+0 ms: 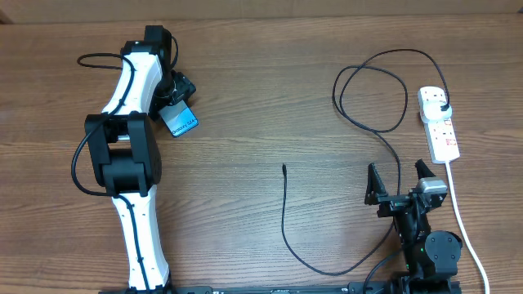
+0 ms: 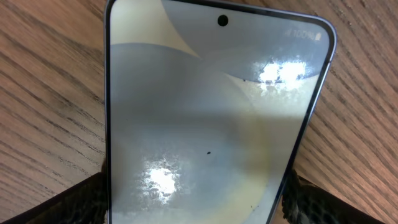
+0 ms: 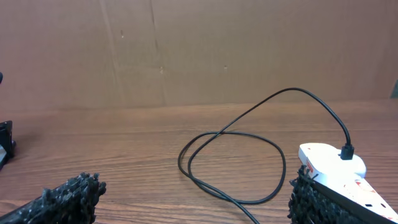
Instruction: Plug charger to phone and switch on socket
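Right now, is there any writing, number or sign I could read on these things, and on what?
"100%": faint, in the top corner of the phone screen, left wrist view.
"Galaxy S24": small print on the phone, overhead view.
Red marks on the socket: too small to read.
No other text shows.

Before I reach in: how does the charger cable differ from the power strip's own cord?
The charger is thin and black; the cord is thick and white. The charger loops widely over the table and ends in a free tip mid-table; the cord runs almost straight toward the near edge. Both start at the socket, with the charger plugged into its far outlet.
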`<control>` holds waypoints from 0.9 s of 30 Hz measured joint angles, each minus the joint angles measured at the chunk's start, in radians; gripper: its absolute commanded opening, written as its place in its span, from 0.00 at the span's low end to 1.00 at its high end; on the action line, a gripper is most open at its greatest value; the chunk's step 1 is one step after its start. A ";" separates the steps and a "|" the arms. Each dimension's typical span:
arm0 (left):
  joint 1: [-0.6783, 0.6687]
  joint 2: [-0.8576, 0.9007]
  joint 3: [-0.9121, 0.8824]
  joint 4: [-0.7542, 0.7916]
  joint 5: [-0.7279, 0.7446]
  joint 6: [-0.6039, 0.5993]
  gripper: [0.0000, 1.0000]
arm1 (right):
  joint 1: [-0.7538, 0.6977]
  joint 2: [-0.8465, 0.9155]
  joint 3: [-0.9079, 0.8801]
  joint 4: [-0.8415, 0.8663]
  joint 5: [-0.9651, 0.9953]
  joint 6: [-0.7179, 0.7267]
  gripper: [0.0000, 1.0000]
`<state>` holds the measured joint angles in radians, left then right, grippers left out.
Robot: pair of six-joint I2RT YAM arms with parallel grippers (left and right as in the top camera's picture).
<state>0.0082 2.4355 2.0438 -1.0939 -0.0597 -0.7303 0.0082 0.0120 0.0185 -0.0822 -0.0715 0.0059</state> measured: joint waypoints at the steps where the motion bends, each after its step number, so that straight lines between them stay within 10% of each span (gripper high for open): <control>1: 0.000 0.000 0.000 0.000 0.000 0.000 0.91 | 0.000 0.000 0.000 0.000 0.000 0.000 1.00; 27: 0.000 0.000 0.000 0.001 -0.004 0.000 0.62 | 0.000 0.000 0.000 0.000 0.000 0.000 1.00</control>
<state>0.0082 2.4355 2.0438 -1.0931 -0.0639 -0.7303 0.0082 0.0120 0.0185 -0.0818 -0.0715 0.0063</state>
